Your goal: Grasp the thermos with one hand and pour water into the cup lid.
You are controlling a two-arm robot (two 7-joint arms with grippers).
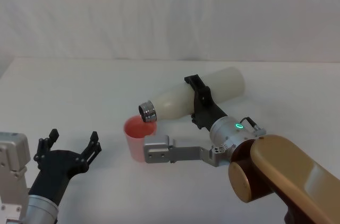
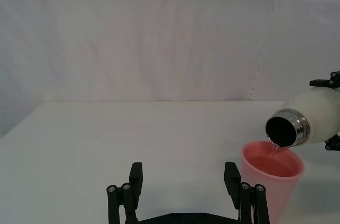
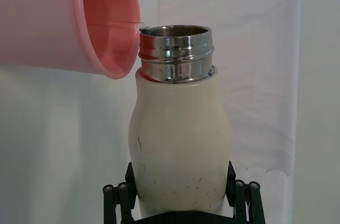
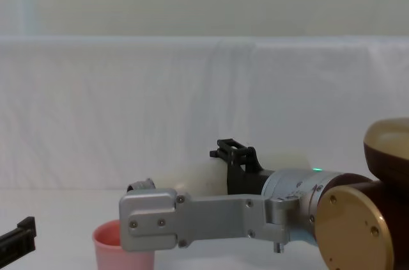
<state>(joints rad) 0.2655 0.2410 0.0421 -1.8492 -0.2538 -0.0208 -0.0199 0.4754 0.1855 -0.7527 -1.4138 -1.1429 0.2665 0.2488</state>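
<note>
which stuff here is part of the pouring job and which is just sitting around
In the job:
- thermos, tipped, steel neck over the cup, water trickling out
- cup lid, pink, upright on the table, catching the water
- right gripper, jaws clamped on the thermos body

Just there:
- left gripper, open, idle near the table's left front
- white table
- white backdrop cloth

Bright, even, diffuse light; faint soft shadows on table [image 1: 79, 86]; mild softness throughout.
</note>
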